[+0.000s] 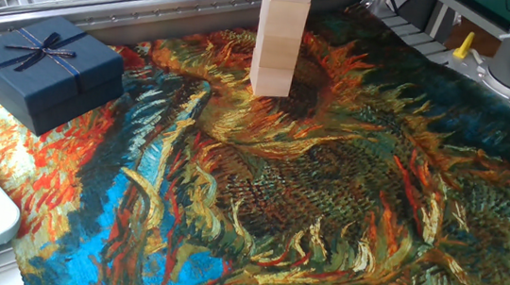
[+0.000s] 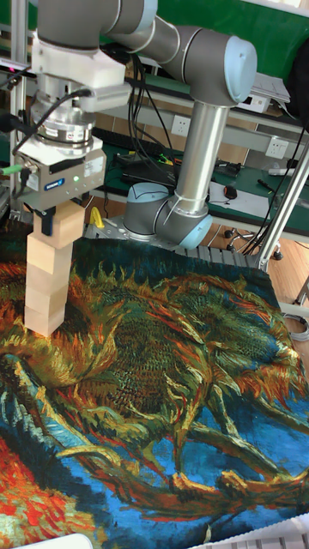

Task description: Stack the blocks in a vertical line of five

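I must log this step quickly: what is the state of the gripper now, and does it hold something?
Gripper: closed on the top block of the stack of blocks.
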{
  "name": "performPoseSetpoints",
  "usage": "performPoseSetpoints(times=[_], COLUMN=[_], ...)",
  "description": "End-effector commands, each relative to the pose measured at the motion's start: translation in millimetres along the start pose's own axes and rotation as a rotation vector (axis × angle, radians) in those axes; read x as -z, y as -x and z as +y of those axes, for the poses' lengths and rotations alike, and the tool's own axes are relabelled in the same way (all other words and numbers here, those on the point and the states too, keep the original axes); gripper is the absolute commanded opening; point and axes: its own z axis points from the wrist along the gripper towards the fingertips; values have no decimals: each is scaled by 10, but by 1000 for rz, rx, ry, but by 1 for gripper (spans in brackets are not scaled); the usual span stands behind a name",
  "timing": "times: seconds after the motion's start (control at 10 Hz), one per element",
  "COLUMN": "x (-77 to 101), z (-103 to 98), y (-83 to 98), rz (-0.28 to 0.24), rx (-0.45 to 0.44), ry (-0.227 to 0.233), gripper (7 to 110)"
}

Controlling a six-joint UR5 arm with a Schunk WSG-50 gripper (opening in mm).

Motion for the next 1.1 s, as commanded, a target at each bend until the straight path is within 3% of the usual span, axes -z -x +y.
performPoseSetpoints(times=[0.0,0.1,0.2,0.3,0.4,0.5,0.7,1.0], x=[3,24,42,51,65,67,60,-29], z=[84,122,162,47,200,133,136,95], y=[11,68,205,207,166,-133,-271,-241], rz=[0,-26,-83,-87,-68,60,101,71], rx=[48,94,111,75,47,43,21,31], ry=[29,40,51,11,74,52,51,37], gripper=[7,7,7,7,7,7,7,7])
